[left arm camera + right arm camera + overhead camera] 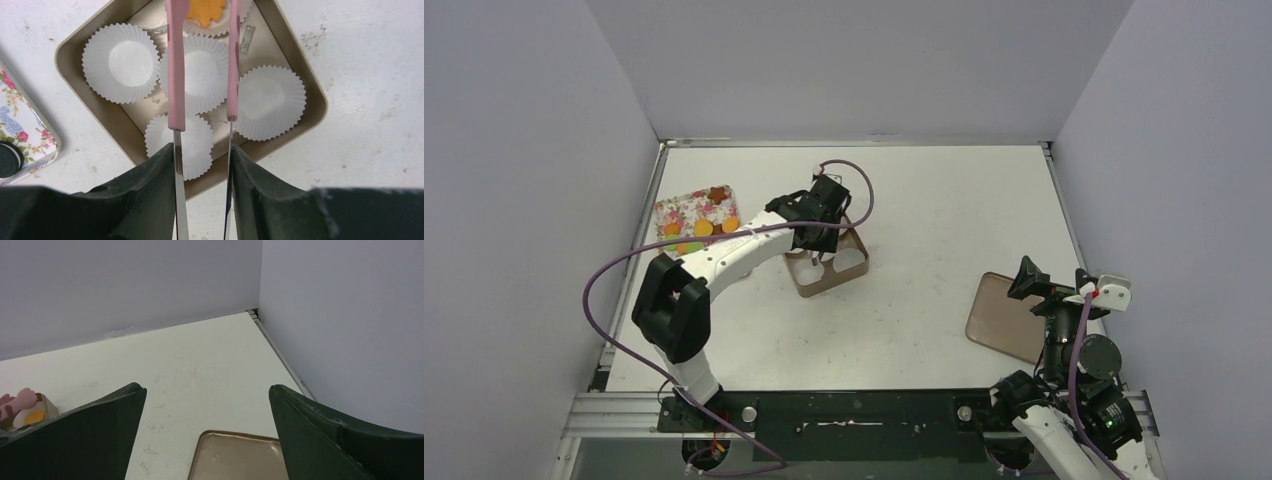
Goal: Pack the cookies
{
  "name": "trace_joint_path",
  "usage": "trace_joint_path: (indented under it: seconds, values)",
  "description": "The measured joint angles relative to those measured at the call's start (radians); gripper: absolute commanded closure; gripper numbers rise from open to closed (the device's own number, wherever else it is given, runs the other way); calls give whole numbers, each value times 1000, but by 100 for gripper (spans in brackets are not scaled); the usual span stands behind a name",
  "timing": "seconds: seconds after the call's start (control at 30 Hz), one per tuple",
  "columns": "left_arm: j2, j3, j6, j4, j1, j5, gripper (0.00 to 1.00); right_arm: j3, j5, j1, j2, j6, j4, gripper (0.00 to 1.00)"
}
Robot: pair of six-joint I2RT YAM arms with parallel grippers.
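Left wrist, left jaws pinching pink tweezers (175, 75), right jaws spread, empty.

jaws: wide apart | tan tray (235, 456): flat on table (200, 360) (partly cut off) | orange cookie (35, 416): far left

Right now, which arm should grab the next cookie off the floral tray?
Left. The left gripper holds the pink tweezers over the tin, beside the floral tray of cookies. The right gripper hangs open, far off by the lid.
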Motion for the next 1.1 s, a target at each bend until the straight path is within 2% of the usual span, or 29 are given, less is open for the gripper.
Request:
trace_joint_path:
  seconds: [0.33, 0.63, 0.9, 1.1]
  values:
    - [-174, -15, -13, -25, 40, -6, 68, 0, 0, 0, 0, 0, 0, 0]
    - [-305, -114, -36, -117, 221, 1, 68, 0, 0, 0, 0, 0, 0, 0]
    - [-330, -130, -9, -239, 348, -3, 68, 0, 0, 0, 0, 0, 0, 0]
    - [-347, -195, 16, -255, 462, 8, 68, 0, -1, 0, 0, 0, 0, 0]
